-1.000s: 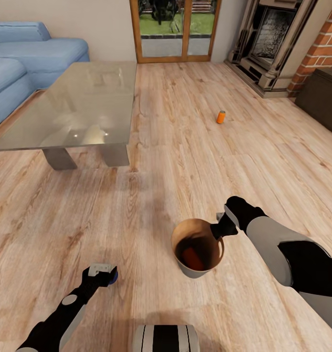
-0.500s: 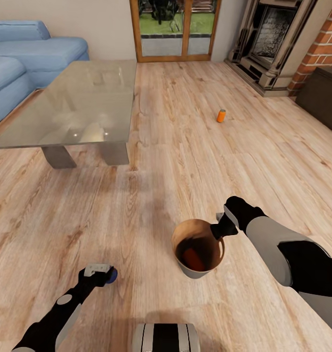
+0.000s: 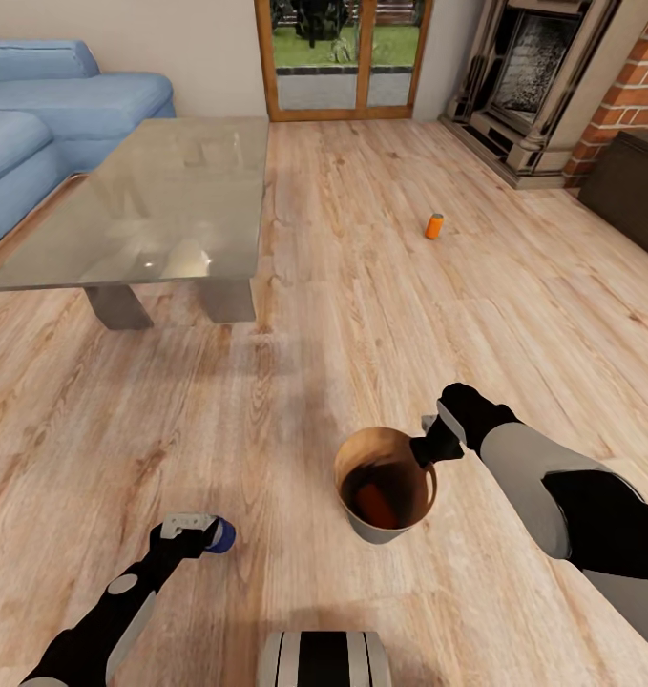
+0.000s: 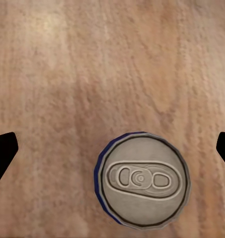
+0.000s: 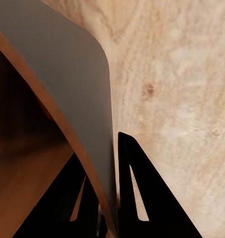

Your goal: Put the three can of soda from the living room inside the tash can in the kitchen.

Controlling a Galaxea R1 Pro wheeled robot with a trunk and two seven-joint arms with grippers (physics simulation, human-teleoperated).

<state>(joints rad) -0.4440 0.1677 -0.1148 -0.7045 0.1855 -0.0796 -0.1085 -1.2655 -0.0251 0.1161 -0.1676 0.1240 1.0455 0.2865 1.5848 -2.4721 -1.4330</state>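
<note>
Left end effector (image 3: 192,528), fingers spread wide, poised directly above the upright blue can (image 3: 221,535) on the plank floor (image 3: 381,315). Compared with one second ago, this end effector has drawn back toward the robot, and more of the blue can now shows past its tip. In the left wrist view the can's silver top (image 4: 142,179) lies between the two dark fingertips (image 4: 3,151), nearer one side, touching neither.

Right end effector (image 3: 428,441), unchanged in pose, pinches the rim of the trash can (image 3: 358,456); in the right wrist view its two fingers (image 5: 137,193) sit pressed on either side of the thin wall (image 5: 72,94). An orange can (image 3: 371,498) lies inside the bin.

Farther out, a second orange can (image 3: 434,225) stands on open floor well ahead of the right end effector. The glass-topped coffee table (image 3: 152,205) stands ahead of the left end effector, with the blue sofa (image 3: 47,114) beyond it. Glass doors (image 3: 347,57) and fireplace (image 3: 538,76) close the far side.
</note>
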